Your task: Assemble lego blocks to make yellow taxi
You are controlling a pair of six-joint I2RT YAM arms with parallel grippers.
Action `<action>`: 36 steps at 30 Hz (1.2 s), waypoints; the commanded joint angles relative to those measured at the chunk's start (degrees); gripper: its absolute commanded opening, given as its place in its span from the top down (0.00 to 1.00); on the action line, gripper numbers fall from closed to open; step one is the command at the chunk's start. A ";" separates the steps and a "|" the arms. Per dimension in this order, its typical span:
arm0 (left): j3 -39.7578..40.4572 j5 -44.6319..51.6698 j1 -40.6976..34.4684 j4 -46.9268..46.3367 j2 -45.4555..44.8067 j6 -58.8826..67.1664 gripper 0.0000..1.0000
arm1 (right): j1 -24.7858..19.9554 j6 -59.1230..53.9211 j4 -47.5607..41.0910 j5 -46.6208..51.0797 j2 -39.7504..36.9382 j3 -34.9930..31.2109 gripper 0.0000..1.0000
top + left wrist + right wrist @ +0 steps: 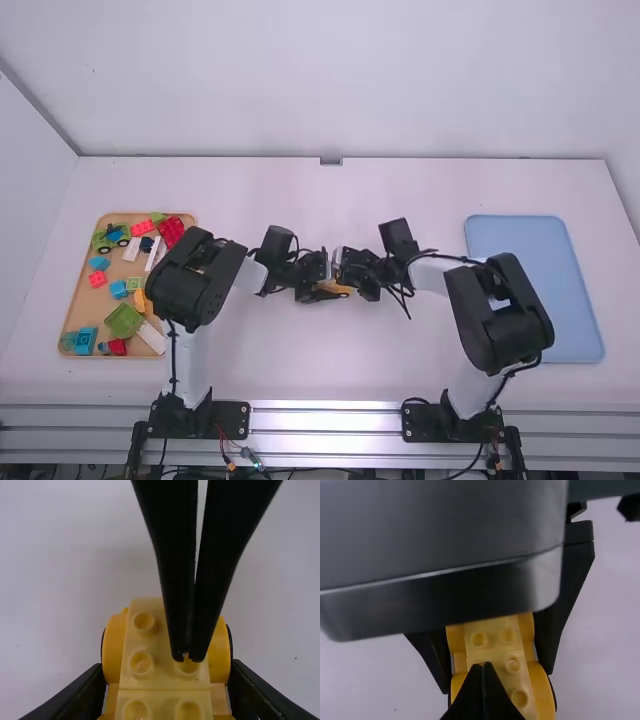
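The left gripper (167, 672) is closed around the yellow car body (164, 702), a finger on each flank, while the right gripper (483, 666) has its fingers together, nothing seen between them, and their tips at the studs on top. The likeliest trouble is a push that lands off-centre: with such narrow tips pressing near one side, the body could tilt or swivel in the left gripper's hold. Too firm a squeeze on the rounded flanks might also work a seam open, and the two grippers, crowded this close, could knock each other if either shifts. The body sits over the middle of the white table (300, 370), between the two arms; whether it touches the surface I cannot tell. It looks low and long, pale yellow along its studded top, deeper orange-yellow on the bulging fenders (540, 685), with dark edges showing beside them and a seam crossing the top.
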 commanded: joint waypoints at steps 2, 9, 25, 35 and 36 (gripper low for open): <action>0.11 1.38 -0.39 -0.42 0.81 -1.05 0.49 | 0.33 2.14 1.33 8.07 4.72 -3.21 1.00; 0.11 1.38 -0.39 -0.44 0.81 -1.05 0.50 | -2.54 -2.45 6.27 -3.08 4.85 -3.19 1.00; 0.11 1.33 -0.39 -1.25 0.81 -1.01 0.32 | -16.94 16.46 16.28 -19.85 -5.49 -3.23 0.01; 0.11 1.20 -0.33 -1.27 0.50 0.00 0.00 | -18.27 22.49 13.57 -11.04 -7.56 -3.23 0.02; 0.11 1.25 0.39 -2.12 -0.37 0.04 0.01 | -18.16 22.47 13.46 -10.93 -7.56 -3.23 0.01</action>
